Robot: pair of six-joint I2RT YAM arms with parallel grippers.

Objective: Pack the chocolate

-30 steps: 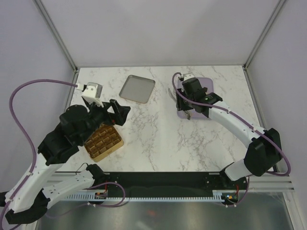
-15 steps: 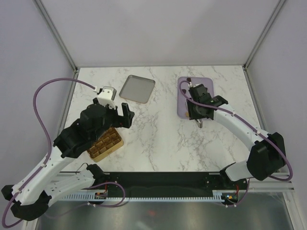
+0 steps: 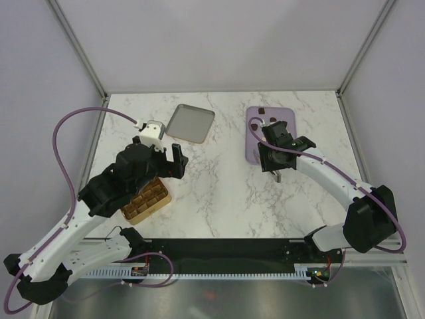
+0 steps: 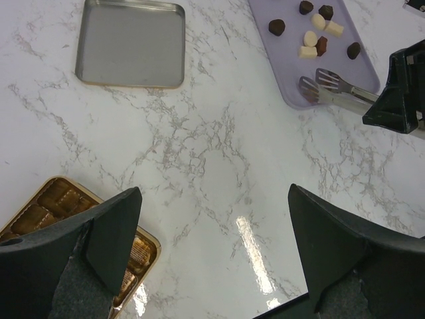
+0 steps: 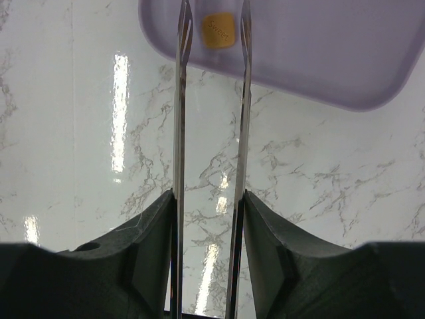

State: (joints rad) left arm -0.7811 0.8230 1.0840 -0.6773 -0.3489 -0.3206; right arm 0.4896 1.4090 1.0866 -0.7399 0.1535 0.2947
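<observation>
Several tiny chocolates (image 4: pixel 310 38), dark brown and cream-white, lie on the far part of the flat lilac tray (image 4: pixel 292 66); a few show in the top view (image 3: pixel 261 109). My right gripper (image 3: pixel 273 159) is shut on metal tongs (image 5: pixel 179 100) and hangs over the marble just off the tray's near edge (image 5: pixel 319 46). The tong tips (image 4: pixel 309 85) reach onto the tray's near corner and hold nothing. The gold box (image 3: pixel 143 196) with brown grid compartments sits at the left. My left gripper (image 3: pixel 174 161) is open and empty above the marble just right of the box (image 4: pixel 46 206).
A shallow silver tray (image 3: pixel 189 123) lies at the back centre-left, also in the left wrist view (image 4: pixel 131 43). A gold sticker (image 5: pixel 219 30) sits on the lilac tray between the tong tips. Walls and frame posts bound the table on three sides.
My left arm has lowered a little, still near the gold box. My right gripper has drawn back with the tongs toward the tray's near edge, uncovering the chocolates.
</observation>
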